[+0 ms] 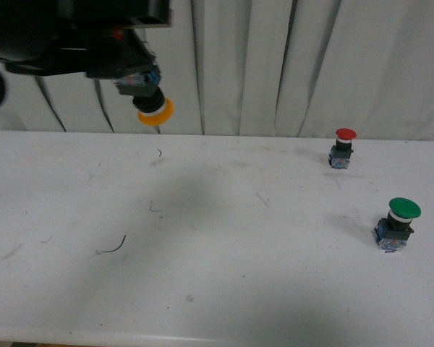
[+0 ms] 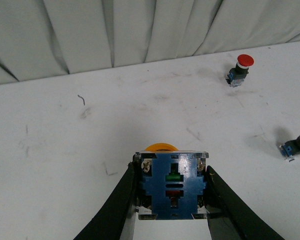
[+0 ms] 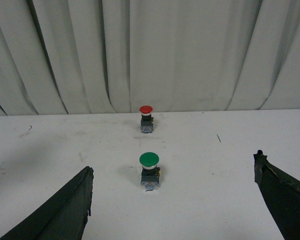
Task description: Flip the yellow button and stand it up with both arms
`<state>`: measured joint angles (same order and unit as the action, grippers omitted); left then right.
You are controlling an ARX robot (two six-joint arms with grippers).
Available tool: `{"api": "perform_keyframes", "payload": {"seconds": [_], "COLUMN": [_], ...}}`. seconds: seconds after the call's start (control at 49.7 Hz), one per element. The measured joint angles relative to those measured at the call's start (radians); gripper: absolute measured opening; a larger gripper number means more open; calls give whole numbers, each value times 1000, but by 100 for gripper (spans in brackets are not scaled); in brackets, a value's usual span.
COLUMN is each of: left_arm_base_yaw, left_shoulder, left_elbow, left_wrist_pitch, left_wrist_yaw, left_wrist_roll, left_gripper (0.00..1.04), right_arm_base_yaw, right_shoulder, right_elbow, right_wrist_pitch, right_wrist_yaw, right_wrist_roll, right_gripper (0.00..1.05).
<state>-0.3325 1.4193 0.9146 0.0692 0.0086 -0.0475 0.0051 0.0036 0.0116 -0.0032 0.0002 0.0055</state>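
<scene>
A lab setup: white table [image 1: 224, 289], pale curtain backdrop [image 1: 275, 65].

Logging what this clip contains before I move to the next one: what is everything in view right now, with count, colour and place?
yellow button: one; yellow-orange cap, black collar, blue base; held above the table at far left, cap tilted downward
red button: one; red cap; upright on the table, far right
green button: one; green cap; upright on the table, right side, nearer the robot than the red one
wire scraps: several; dark, thin, some curved; on the table, left of centre and at right
table: one; white, scuffed
curtain: pale, pleated; behind the table
left gripper: black; shut on the yellow button's blue base
right gripper: black; open, empty, facing the green and red buttons
</scene>
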Motion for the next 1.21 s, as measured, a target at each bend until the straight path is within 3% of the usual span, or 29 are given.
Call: {"api": "perform_keyframes", "payload": {"seconds": [0.201, 0.463, 0.664, 0.765, 0.966, 1.208], "left_arm_base_yaw": [25, 85, 119, 148, 189, 134], "left_shoulder": [-217, -315, -301, -245, -113, -77], "left_elbow": [-143, -242, -354, -397, -474, -510], "left_wrist_pitch": [-2, 97, 316, 508, 919, 1189], "left_wrist_yaw": [67, 320, 544, 656, 695, 637], "left_wrist_roll": [-59, -235, -429, -550, -845, -1067], "left_gripper": [32, 32, 32, 32, 32, 31], "right_arm_base_yaw": [0, 0, 0, 0, 0, 0], "right_shoulder": [0, 0, 0, 0, 0, 0], "right_elbow": [0, 0, 0, 0, 0, 0], "right_wrist_pitch": [0, 0, 0, 0, 0, 0], "right_wrist_yaw": [0, 0, 0, 0, 0, 0], "right_wrist_roll": [0, 0, 0, 0, 0, 0], "right_gripper": [98, 98, 98, 98, 98, 98]}}
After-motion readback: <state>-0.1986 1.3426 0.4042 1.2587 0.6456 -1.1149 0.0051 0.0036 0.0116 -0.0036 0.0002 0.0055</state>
